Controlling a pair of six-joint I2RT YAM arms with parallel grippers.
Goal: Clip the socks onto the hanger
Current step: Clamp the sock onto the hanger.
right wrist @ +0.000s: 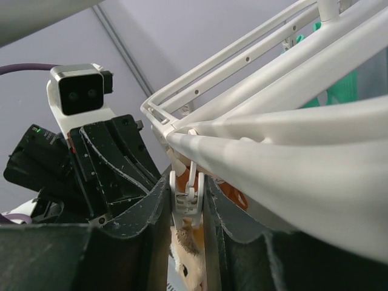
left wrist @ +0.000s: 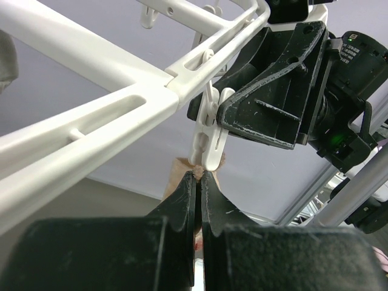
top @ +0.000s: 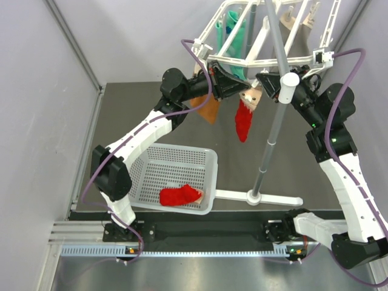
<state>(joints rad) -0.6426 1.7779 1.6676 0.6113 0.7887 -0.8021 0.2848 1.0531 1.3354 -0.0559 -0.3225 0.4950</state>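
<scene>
The right gripper point(right wrist: 187, 179) has its jaws squeezed on a white clip point(right wrist: 185, 200) under the hanger point(right wrist: 273, 127), low in the centre of its wrist view. The left gripper point(left wrist: 199, 182) is pressed closed just below the clip, mid-frame in its own view. I cannot tell whether any cloth is pinched between its jaws. From overhead, a red sock point(top: 242, 126) dangles beneath the frame at upper centre. A second red sock point(top: 180, 195) lies in the white basket point(top: 151, 159) at lower left, and mint-green socks point(top: 235, 33) hang near the top edge.

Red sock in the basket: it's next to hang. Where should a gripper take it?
The red sock lies flat in the basket, whose walls block side approaches: probably pinch its tan cuff end, away from the red toe, from straight above.
</scene>
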